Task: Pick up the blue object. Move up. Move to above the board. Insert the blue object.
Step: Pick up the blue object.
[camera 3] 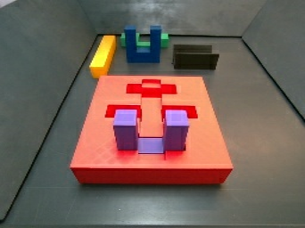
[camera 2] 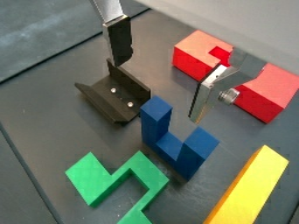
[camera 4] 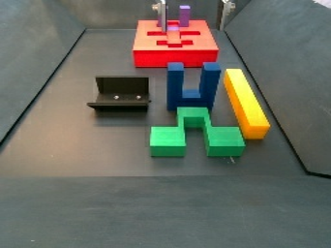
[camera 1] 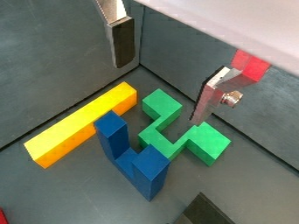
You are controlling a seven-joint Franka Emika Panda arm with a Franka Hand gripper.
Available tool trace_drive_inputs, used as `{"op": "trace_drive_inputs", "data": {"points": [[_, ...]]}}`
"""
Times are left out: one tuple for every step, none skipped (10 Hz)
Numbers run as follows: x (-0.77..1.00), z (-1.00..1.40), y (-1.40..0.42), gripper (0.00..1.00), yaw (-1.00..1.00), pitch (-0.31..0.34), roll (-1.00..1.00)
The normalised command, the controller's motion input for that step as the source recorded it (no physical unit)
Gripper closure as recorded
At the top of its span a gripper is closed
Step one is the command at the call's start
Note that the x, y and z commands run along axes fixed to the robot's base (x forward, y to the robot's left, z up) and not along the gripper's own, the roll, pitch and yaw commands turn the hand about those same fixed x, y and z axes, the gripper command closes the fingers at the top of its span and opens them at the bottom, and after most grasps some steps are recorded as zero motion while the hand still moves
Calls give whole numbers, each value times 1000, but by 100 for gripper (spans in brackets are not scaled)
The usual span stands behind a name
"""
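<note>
The dark blue U-shaped object (camera 1: 131,153) (camera 2: 176,140) stands on the floor with its prongs up, between the fixture and the yellow bar; it shows in both side views (camera 3: 144,44) (camera 4: 191,85). My gripper (camera 1: 160,92) (camera 2: 159,89) hangs open and empty well above the floor, over the blue object. Nothing is between the fingers (camera 1: 121,44) (camera 2: 118,42). The fingers (camera 4: 226,12) just show at the upper edge of a side view. The red board (camera 3: 107,107) (camera 4: 149,41) (camera 2: 274,87) (camera 1: 249,64) lies flat beyond the blue object.
A purple U-shaped block (camera 3: 149,129) (camera 4: 184,14) sits in the board. A green notched block (camera 1: 176,131) (camera 2: 117,179) (camera 4: 192,134) lies against the blue object. A yellow bar (camera 1: 82,125) (camera 2: 251,188) (camera 3: 103,53) (camera 4: 243,100) lies beside it. The fixture (camera 2: 114,94) (camera 3: 195,57) (camera 4: 119,95) stands on the other side.
</note>
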Motion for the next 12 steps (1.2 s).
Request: {"op": "trace_drive_inputs", "data": {"points": [[777, -600, -131, 0, 106, 40, 187], [866, -497, 0, 0, 243, 27, 23], [863, -483, 0, 0, 254, 11, 0], [600, -491, -200, 0, 126, 0, 57], [271, -374, -229, 0, 17, -11, 81], [0, -234, -251, 0, 0, -30, 97], [57, -243, -249, 0, -46, -10, 113], [151, -283, -274, 0, -86, 0, 179], [60, -360, -226, 0, -123, 0, 211], [40, -303, -191, 0, -143, 16, 171], [43, -206, -71, 0, -103, 29, 101], [6, -137, 26, 0, -31, 0, 0]]}}
